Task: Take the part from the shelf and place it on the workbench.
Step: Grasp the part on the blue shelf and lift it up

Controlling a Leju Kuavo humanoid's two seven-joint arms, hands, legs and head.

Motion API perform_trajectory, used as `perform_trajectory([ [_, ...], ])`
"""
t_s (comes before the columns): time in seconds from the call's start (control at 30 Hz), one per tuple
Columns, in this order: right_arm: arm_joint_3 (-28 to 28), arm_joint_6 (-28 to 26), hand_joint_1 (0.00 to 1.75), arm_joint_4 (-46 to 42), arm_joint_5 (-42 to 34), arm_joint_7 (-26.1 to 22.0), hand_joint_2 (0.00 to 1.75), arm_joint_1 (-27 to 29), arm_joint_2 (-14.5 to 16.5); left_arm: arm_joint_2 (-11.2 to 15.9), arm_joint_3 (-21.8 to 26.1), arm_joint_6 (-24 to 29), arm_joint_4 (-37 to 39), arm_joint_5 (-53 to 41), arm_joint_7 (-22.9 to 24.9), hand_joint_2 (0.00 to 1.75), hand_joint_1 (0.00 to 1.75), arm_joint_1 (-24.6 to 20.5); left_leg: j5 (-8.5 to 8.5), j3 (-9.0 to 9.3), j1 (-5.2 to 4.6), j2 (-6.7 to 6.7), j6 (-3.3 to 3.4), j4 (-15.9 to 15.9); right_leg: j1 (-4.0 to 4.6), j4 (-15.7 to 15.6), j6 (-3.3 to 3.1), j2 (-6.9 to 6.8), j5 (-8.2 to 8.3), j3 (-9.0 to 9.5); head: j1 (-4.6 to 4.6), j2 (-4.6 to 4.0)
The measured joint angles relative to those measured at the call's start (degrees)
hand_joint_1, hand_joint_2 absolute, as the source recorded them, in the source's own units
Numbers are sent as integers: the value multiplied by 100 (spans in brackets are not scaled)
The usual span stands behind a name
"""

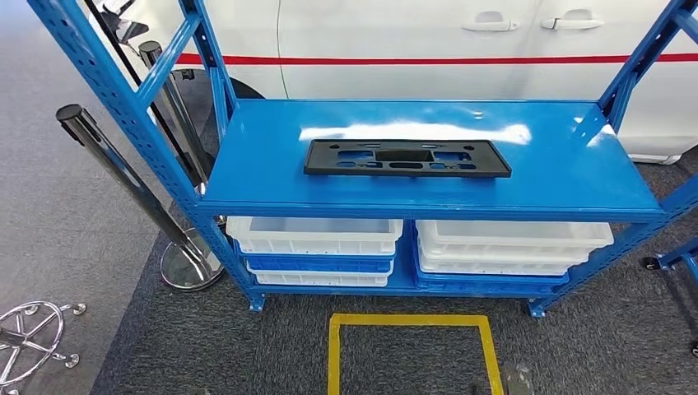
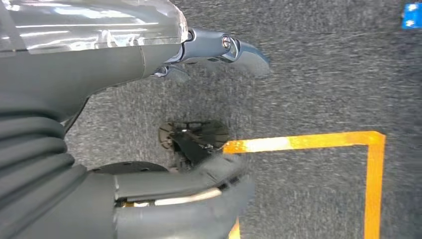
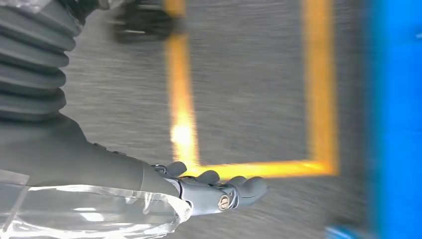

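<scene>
we see the flat black rectangular plastic part (image 1: 407,158) lying on the glossy blue metal shelf (image 1: 247,173). our left hand (image 2: 199,114) and right hand (image 3: 209,191) hang over grey carpet, fingers apart, holding nothing.

My left hand (image 2: 209,55) is grey: ribbed rubber cover at the wrist, clear shiny plastic wrap over the hand, darker fingers with a round silver screw. My right hand (image 3: 219,191) matches, with a brass-coloured screw at the fingers.
</scene>
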Motion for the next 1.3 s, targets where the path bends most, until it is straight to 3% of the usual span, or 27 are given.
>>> perform_trajectory([
  [0.07, 123, 40, 0, -515, -156, 71, 131, -121, -49, 22, -27, 32, 46, 25, -32, 0, 0, -28, -327, -368, 20, 1, -42, 757, 5, 8, -21, -3, 4, -18, 0, 0],
  [0.1, 190, 32, 0, -729, -186, 90, 175, -165, -80, 32, -45, 57, 68, 39, -41, 0, 0, -35, -351, -473, 26, 2, -51, 960, 8, 13, -22, -3, 3, -20, 0, 0],
  [0.13, 260, 1, 0, -921, -164, 78, 175, -195, -114, 41, -69, 84, 87, 55, -50, 0, 0, -38, -255, -474, 29, 2, -51, 939, 10, 23, -20, -4, -1, -17, 1, -1],
  [0.17, 340, -42, 0, -1110, -83, 42, 175, -215, -149, 52, -93, 110, 100, 69, -58, 0, 0, -39, -58, -370, 31, 2, -39, 692, 10, 34, -17, -5, -8, -12, 0, -1],
  [0.23, 564, -125, 0, -1504, 248, -39, 175, -257, -226, 76, -136, 156, 111, 94, -65, 0, 0, -41, 362, -35, 16, 3, 20, -92, 20, 64, 3, 0, -27, -12, 0, 0],
  [0.27, 706, -155, 0, -1704, 470, -50, 175, -293, -271, 86, -153, 168, 111, 98, -66, 0, 0, -47, 476, 91, 4, 4, 51, -393, 27, 78, 22, 9, -31, -24, 1, 0],
  [0.3, 860, -180, 0, -1900, 698, -47, 175, -334, -320, 93, -171, 175, 110, 101, -65, 0, 0, -53, 516, 149, -11, 4, 78, -556, 31, 87, 47, 15, -31, -42, 1, 0],
  [0.43, 1526, -344, 0, -2695, 1738, -3, 175, -538, -516, 108, -286, 199, 95, 92, -51, 0, 0, -53, 573, 169, 5, 14, 181, -702, 22, 140, 168, 19, -69, -93, 3, -1],
  [0.5, 1884, -400, 0, -3032, 2343, 88, 175, -709, -599, 113, -351, 208, 82, 70, -22, 0, 0, -71, 618, 180, 28, 31, 237, -760, 10, 584, 207, 15, -347, -296, 5, 0],
  [0.57, 2266, -481, 0, -3273, 2926, 214, 175, -896, -678, 119, -431, 216, 76, 38, 13, 0, 0, -109, 625, 169, 26, 35, 253, -763, -1, 1338, 240, 11, -684, -655, 7, 0],
  [0.6, 2448, -527, 0, -3367, 3154, 271, 175, -976, -715, 120, -474, 219, 77, 23, 25, 0, 0, -125, 623, 169, 26, 34, 253, -759, -9, 1596, 254, 10, -739, -782, 7, 0],
  [0.63, 2608, -563, 0, -3448, 3313, 312, 175, -1040, -747, 121, -512, 219, 78, 11, 33, 0, 0, -140, 620, 172, 28, 29, 250, -752, -18, 1652, 265, 8, -679, -818, 7, -1],
  [0.67, 2730, -580, 0, -3517, 3397, 339, 175, -1093, -771, 121, -545, 219, 78, -1, 38, 0, 0, -152, 613, 179, 30, 21, 244, -743, -30, 1476, 270, 4, -511, -743, 7, -1],
  [0.7, 2825, -588, 0, -3579, 3436, 356, 175, -1141, -795, 121, -577, 219, 79, -10, 41, 0, 0, -163, 601, 185, 32, 10, 230, -728, -44, 1107, 271, -1, -276, -577, 7, 0],
  [0.77, 2953, -603, 0, -3666, 3457, 369, 175, -1220, -833, 123, -622, 221, 79, -21, 44, 0, 0, -184, 569, 168, 16, -12, 180, -681, -44, 395, 252, -2, 14, -263, 6, 0],
  [0.8, 3007, -620, 0, -3699, 3473, 367, 175, -1245, -851, 126, -643, 224, 79, -21, 47, 0, 0, -190, 559, 149, 8, -18, 149, -659, -33, 194, 236, 0, 60, -189, 5, 0],
  [0.9, 3188, -718, 0, -3763, 3711, 347, 175, -1314, -888, 142, -698, 199, 83, -17, 54, 0, 0, -208, 548, 112, 7, -21, 59, -645, -17, 113, 149, 9, 52, -193, 2, -1],
  [0.97, 3351, -783, 0, -3784, 4027, 390, 175, -1446, -901, 166, -746, 169, 98, -7, 41, 0, 0, -245, 401, 25, 24, -19, 4, -441, -39, 82, 60, 7, 73, -179, 2, -1],
  [1.07, 3610, -791, 0, -3808, 4396, 541, 175, -1647, -902, 200, -827, 144, 154, 49, -14, 0, 0, -318, -90, -470, 38, -18, -58, 605, -34, 72, -7, -6, 78, -168, 1, -1],
  [1.1, 3678, -784, 0, -3816, 4451, 594, 175, -1679, -901, 213, -844, 134, 176, 71, -42, 0, 0, -328, -172, -631, 40, -18, -68, 912, -28, 75, -12, -9, 74, -166, 1, 0],
  [1.13, 3732, -779, 0, -3830, 4484, 641, 175, -1698, -900, 228, -853, 125, 196, 91, -75, 0, 0, -331, -142, -704, 40, -18, -69, 1025, -22, 79, -15, -11, 70, -161, 1, 0],
  [1.17, 3771, -775, 0, -3855, 4506, 683, 175, -1710, -899, 246, -857, 114, 215, 115, -114, 0, 0, -330, 0, -668, 40, -18, -60, 904, -18, 82, -14, -10, 64, -152, 1, 0],
  [1.23, 3811, -778, 0, -3924, 4521, 750, 175, -1732, -899, 288, -863, 97, 244, 152, -182, 0, 0, -332, 432, -352, 36, -18, -13, 153, -13, 84, 1, -6, 48, -129, 1, -1],
  [1.3, 3818, -786, 0, -3967, 4493, 794, 175, -1762, -903, 321, -874, 83, 270, 178, -224, 0, 0, -353, 653, -78, 12, -20, 40, -478, 8, 93, 44, -4, 36, -134, 2, -1],
])
